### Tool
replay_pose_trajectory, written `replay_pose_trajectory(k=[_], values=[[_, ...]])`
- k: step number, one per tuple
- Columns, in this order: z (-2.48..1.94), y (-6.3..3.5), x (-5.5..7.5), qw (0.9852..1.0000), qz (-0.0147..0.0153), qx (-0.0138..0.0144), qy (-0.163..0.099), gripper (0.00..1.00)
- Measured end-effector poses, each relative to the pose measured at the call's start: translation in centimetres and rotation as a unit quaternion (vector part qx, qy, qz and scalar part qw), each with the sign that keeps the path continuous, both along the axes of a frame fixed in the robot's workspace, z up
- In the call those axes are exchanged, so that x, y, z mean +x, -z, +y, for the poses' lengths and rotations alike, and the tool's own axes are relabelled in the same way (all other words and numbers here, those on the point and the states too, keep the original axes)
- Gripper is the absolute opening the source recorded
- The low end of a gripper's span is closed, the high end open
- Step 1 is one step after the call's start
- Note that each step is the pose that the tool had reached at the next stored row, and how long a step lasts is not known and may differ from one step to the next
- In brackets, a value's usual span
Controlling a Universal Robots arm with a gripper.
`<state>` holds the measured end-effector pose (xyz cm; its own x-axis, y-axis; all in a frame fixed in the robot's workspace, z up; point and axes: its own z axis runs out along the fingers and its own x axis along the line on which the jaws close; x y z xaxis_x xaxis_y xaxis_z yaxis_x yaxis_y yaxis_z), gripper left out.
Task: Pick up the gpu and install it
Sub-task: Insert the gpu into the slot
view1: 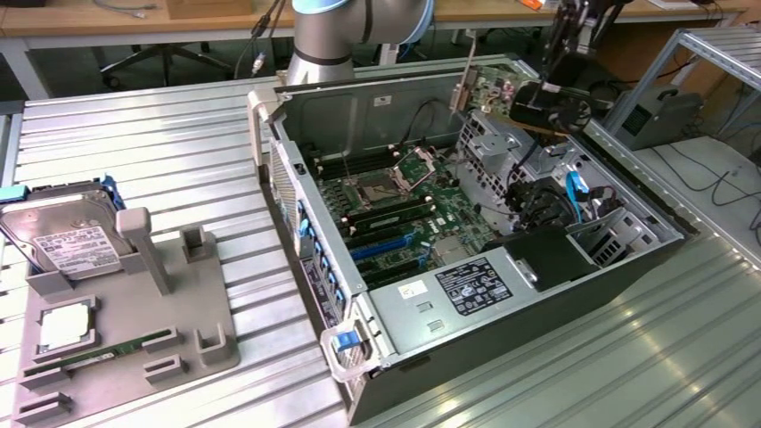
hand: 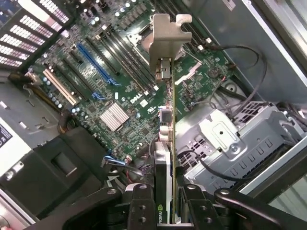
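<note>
My gripper (view1: 553,100) is shut on the gpu (view1: 494,94) and holds it in the air above the far corner of the open computer case (view1: 476,294). The card's silver end bracket (view1: 462,82) points toward the exterior view's left. In the wrist view the gpu (hand: 165,158) is seen edge-on, running from my gripper (hand: 165,213) out to the bracket (hand: 165,36). The black fingers (hand: 140,206) clamp it from both sides. Below the card lies the motherboard (hand: 115,86) with its blue slot (hand: 91,60) and black slots.
The case lies on its side on a ribbed metal table (view1: 143,143), with a drive cage (hand: 225,139) and cables near the card. At the exterior view's left a grey fixture (view1: 178,303) holds a hard drive (view1: 71,241), a RAM stick (view1: 102,352) and a CPU (view1: 66,328).
</note>
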<state>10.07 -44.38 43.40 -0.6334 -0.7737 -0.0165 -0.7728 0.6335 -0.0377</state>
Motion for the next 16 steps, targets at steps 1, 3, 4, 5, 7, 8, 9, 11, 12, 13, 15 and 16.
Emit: replay_pose_trajectory(k=[1,3,4,5,7,8,9,11,12,13,15,16], values=[[0.0,0.0,0.0,1.0,0.0,0.0,-0.01,0.27],[0.0,0.0,0.0,0.9996,0.0,0.0,-0.029,0.27],[0.0,0.0,0.0,0.9992,0.0,0.0,-0.039,0.27],[0.0,0.0,0.0,0.9988,0.0,0.0,-0.049,0.27],[0.0,0.0,0.0,0.9973,0.0,0.0,-0.073,0.27],[0.0,0.0,0.0,0.9961,0.0,0.0,-0.089,0.27],[0.0,0.0,0.0,0.9948,0.0,0.0,-0.101,0.27],[0.0,0.0,0.0,0.9923,0.0,-0.0001,-0.124,0.27],[0.0,0.0,0.0,0.9909,0.0,0.0,-0.134,0.27],[0.0,0.01,0.0,0.9888,0.0,0.0,-0.149,0.27],[0.0,0.01,0.0,0.9853,0.0,0.0,-0.171,0.27],[0.0,0.01,0.0,0.9833,0.0,0.0,-0.182,0.27]])
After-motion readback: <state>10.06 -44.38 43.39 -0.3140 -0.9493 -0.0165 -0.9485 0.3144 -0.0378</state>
